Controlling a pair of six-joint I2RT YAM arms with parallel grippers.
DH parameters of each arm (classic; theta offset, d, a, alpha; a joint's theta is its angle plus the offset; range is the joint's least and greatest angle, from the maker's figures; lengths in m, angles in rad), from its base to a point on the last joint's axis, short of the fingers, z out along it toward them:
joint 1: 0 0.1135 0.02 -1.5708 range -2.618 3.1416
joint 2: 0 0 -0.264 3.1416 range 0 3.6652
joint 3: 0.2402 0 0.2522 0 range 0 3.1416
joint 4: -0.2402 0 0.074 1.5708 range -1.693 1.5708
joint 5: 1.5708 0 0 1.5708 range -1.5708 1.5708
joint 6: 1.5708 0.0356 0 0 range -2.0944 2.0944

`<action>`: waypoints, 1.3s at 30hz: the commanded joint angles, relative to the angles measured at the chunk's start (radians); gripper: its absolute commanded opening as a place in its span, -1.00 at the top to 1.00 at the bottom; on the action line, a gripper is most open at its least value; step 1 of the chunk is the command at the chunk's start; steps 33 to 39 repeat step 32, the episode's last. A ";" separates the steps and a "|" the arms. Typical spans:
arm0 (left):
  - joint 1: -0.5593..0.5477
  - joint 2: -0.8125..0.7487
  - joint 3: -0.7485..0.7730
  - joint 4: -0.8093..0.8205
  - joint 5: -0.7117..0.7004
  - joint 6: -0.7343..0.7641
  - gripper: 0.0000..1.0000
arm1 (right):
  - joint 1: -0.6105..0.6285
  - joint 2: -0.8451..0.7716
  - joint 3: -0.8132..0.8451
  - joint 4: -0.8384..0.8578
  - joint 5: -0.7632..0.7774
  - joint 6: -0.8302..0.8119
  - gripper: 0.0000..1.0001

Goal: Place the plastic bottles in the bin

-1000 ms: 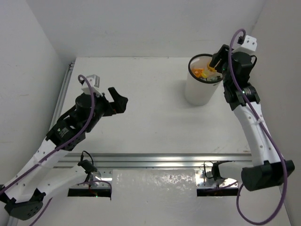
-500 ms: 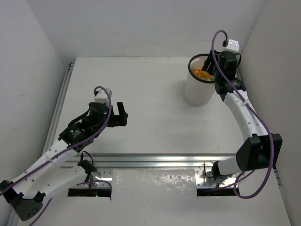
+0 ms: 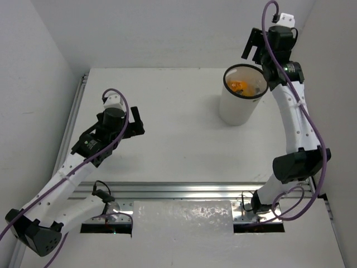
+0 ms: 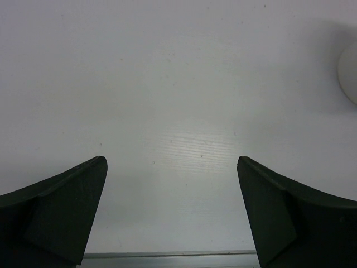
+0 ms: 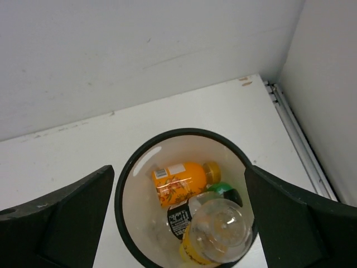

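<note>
Bottles (image 5: 217, 226) first: where are they?

Down inside the bin (image 5: 119, 196), straight below the right gripper (image 5: 177, 170). Looking past its fingers (image 5: 67, 218) I see the black rim framed between them.

How many can you count?

Not surely. An orange bottle (image 5: 181, 181) lies on its side at the far wall. Just right of it sits a green cap (image 5: 222, 188). Nearer, there is a round clear base with yellow beneath it, and a dark label (image 5: 179, 215) to its left. They are heaped together, touching.

Is that gripper holding anything?

No. Its fingers are spread wide with only air between them, and it hangs high above the bin's mouth.

And the other arm?

The left gripper (image 3: 134, 121) hovers over the white table (image 4: 178, 84), well away from the bin, which stands far off to its right. Its jaws are wide apart too, with nothing in them and only bare tabletop beneath.
</note>
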 commanded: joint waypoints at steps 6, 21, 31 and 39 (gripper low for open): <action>0.019 -0.003 0.075 0.010 -0.186 0.021 -0.99 | 0.020 -0.368 -0.263 -0.189 -0.152 -0.020 -0.98; 0.019 -0.265 -0.135 0.003 -0.375 -0.076 -0.99 | 0.029 -1.162 -1.009 -0.246 -0.348 -0.072 -0.98; 0.019 -0.360 -0.226 0.082 -0.412 -0.042 -0.99 | 0.029 -1.308 -1.180 -0.202 -0.297 -0.108 -0.98; 0.019 -0.357 -0.227 0.082 -0.400 -0.037 -0.99 | 0.031 -1.309 -1.181 -0.197 -0.297 -0.108 -0.98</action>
